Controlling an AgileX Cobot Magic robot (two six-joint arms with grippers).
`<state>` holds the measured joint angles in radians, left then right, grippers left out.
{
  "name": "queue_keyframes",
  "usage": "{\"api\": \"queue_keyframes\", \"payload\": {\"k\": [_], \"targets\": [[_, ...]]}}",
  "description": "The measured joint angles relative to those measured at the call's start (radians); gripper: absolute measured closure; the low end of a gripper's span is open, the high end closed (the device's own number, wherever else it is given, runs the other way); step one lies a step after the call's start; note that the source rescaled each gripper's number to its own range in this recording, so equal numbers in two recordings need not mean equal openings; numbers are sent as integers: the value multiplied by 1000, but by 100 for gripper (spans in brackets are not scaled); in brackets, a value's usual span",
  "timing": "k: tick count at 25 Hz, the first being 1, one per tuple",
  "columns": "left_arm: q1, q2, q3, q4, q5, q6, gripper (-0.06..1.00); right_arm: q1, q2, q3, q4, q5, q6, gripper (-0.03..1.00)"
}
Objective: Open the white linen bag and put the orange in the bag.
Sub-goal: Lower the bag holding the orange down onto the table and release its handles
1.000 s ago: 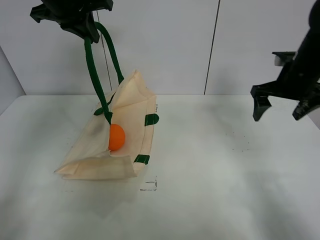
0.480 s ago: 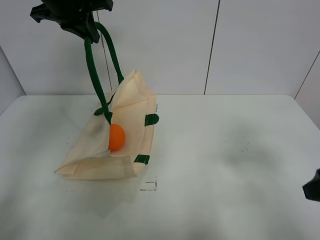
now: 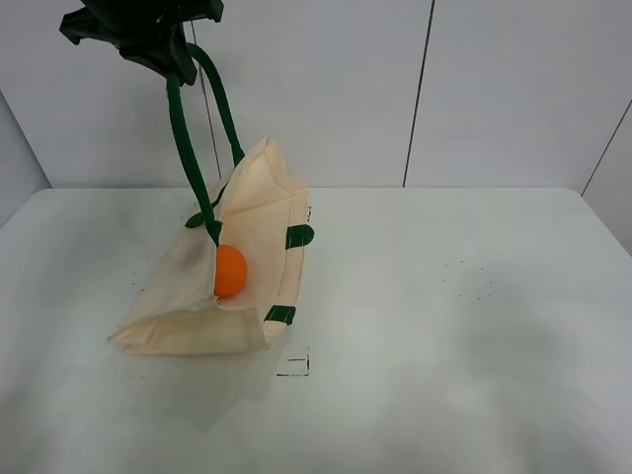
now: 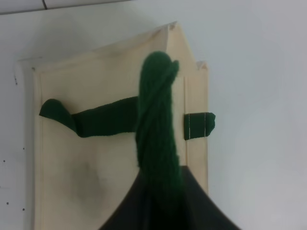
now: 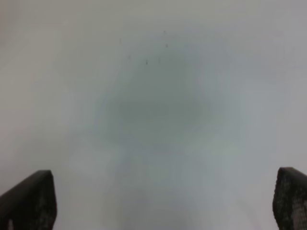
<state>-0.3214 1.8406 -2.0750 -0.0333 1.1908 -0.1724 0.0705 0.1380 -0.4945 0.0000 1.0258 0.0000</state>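
Orange (image 3: 229, 271) sits inside bag (image 3: 259, 212), in the open mouth, resting on the lower cloth. Bag lies on tabletop (image 3: 444, 326), left of middle, with one side pulled up into a peak. Green handle (image 3: 184, 138) runs taut from the bag up to left claw (image 3: 148, 39), high above, which is pinching the handle loop. Green tabs (image 3: 299, 236) show on the bag's right edge. Left wrist view: handle twisted and gripped in the dark claw, second handle (image 4: 91, 117) lying flat across the cloth. Right claw (image 5: 158, 201) is spread wide over bare tabletop, holding nothing.
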Motion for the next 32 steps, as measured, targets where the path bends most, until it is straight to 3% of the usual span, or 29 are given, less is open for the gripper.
{"api": "queue_keyframes", "payload": {"k": [7,23,32], "targets": [[0,0,0,0,0,0,94,-82,-10,0,0,0,0,-3],[0,31,31,-3,-11,0,94,-50,-141,0,12,1,0,-3],[0,249,105,-159,-101,48,94,-50,-141,0,13,1,0,-3]]}}
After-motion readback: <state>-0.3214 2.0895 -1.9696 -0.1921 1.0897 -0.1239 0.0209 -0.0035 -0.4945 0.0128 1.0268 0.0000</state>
